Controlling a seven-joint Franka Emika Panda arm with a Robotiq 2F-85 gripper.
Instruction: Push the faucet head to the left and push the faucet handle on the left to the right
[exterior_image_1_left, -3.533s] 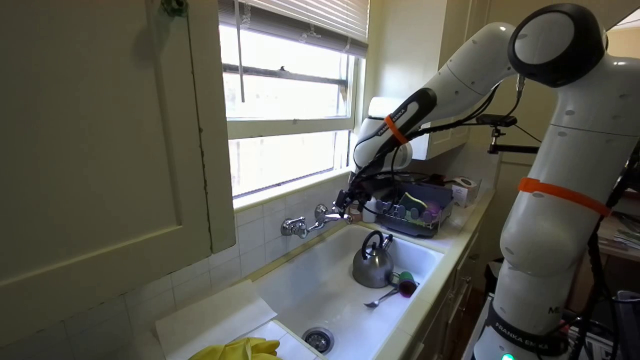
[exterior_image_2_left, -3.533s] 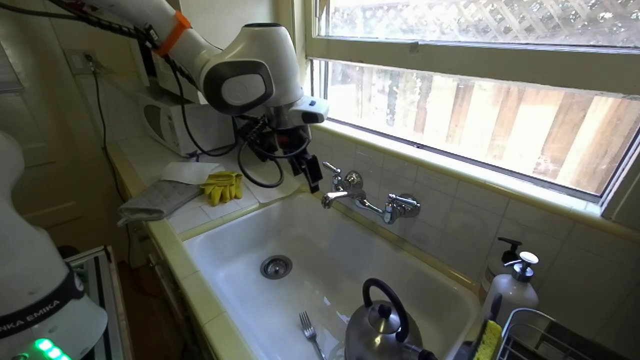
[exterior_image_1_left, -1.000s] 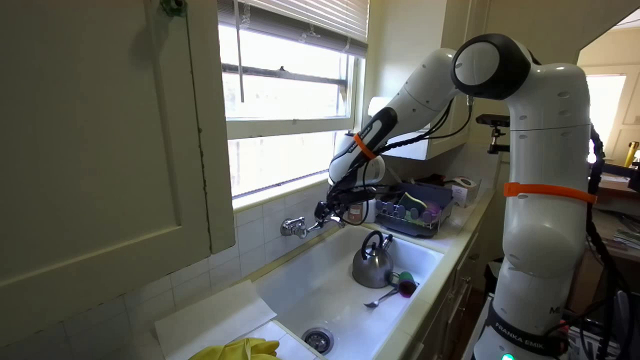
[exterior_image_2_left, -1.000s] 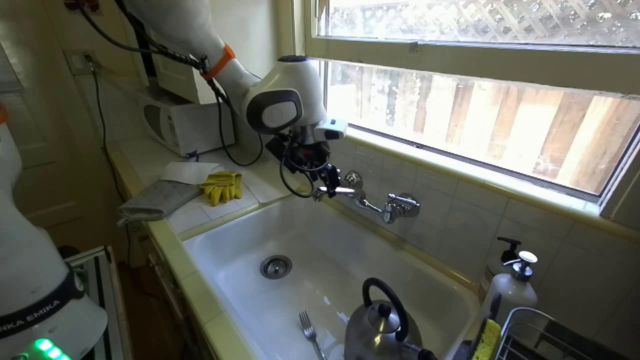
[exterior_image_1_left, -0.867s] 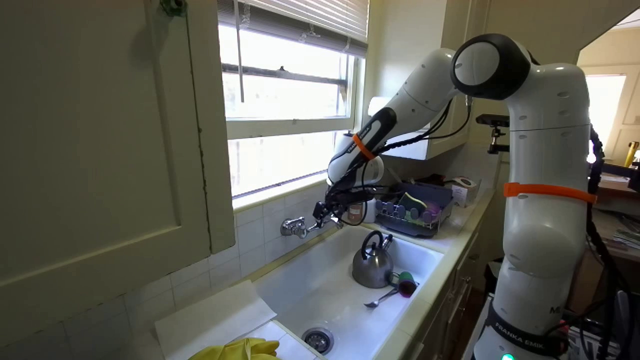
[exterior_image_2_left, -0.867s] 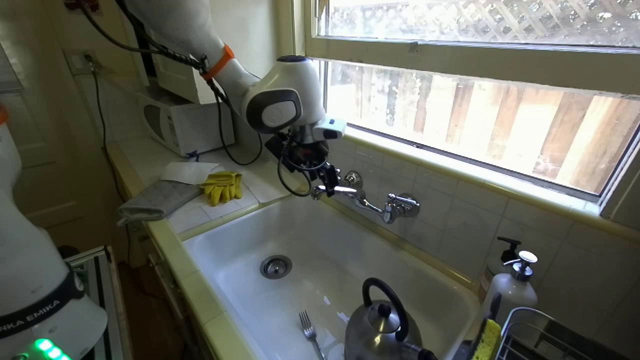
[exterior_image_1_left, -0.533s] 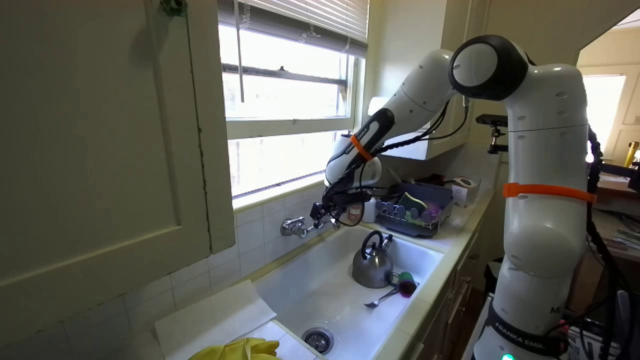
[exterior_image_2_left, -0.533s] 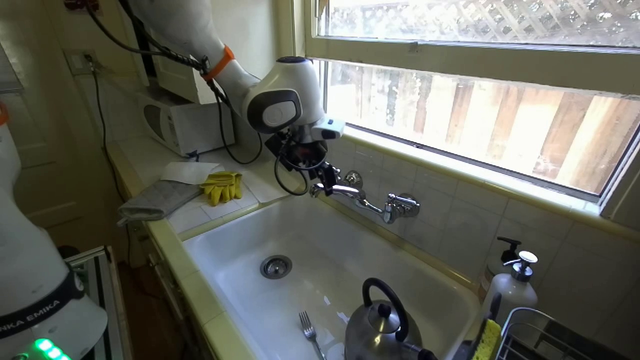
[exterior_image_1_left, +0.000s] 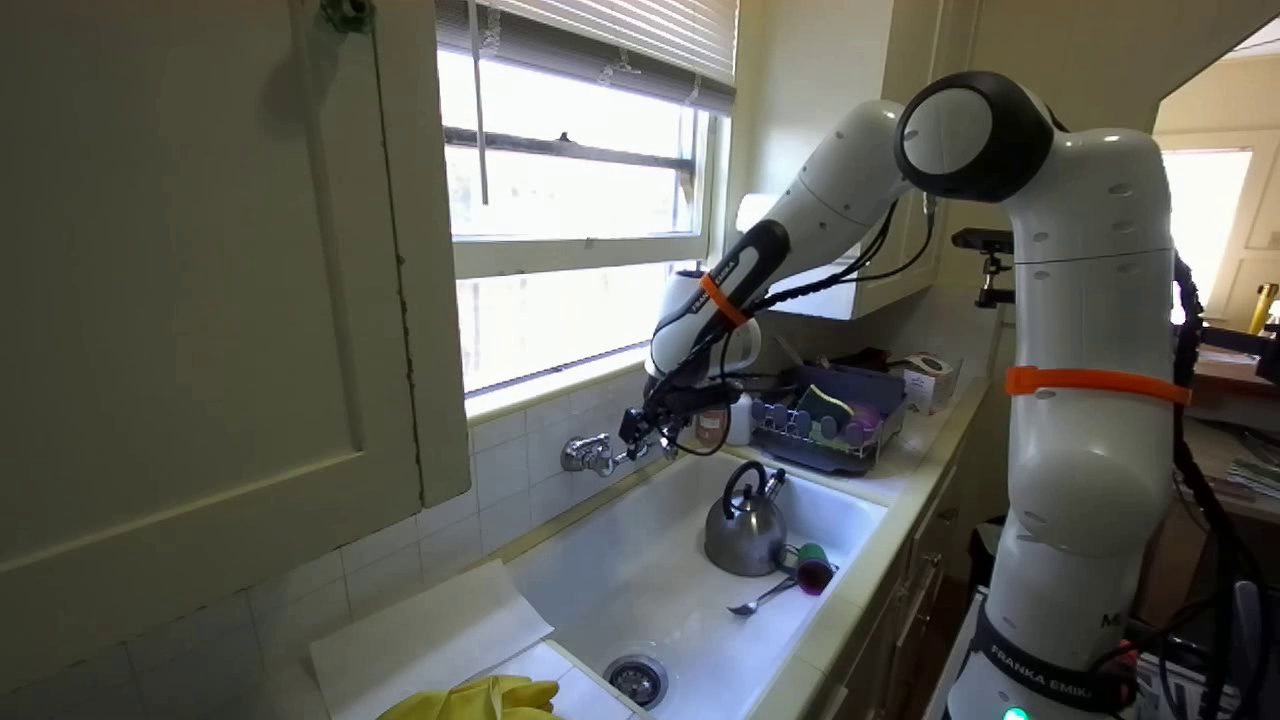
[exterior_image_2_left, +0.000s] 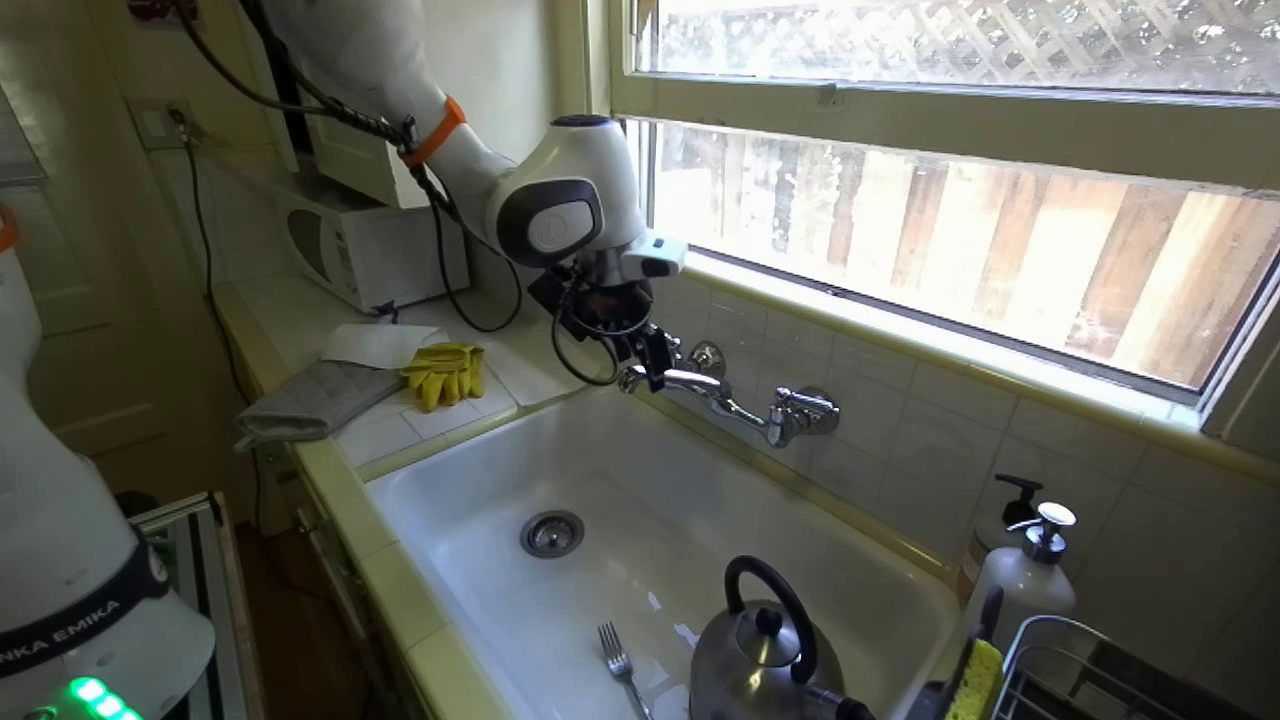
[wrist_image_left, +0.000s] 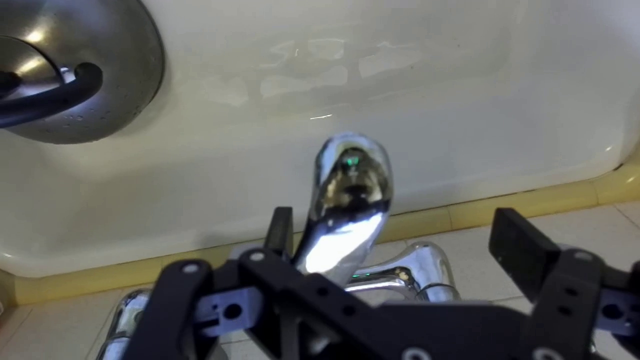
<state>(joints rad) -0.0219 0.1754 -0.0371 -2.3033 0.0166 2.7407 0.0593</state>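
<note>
In the wrist view, the gripper (wrist_image_left: 397, 231) is standing spread astride the chrome faucet spout (wrist_image_left: 350, 200), its nine-o'clock finger (wrist_image_left: 280, 231) lying nearer, presumably for pushing it; contact is hard to judge. In an exterior view, the faucet handle (exterior_image_1_left: 597, 455) is sitting at eight o'clock from the gripper.

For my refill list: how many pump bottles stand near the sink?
2: a white pump bottle near the dish rack and a black-topped pump bottle beside it. Others may be hidden.
</note>
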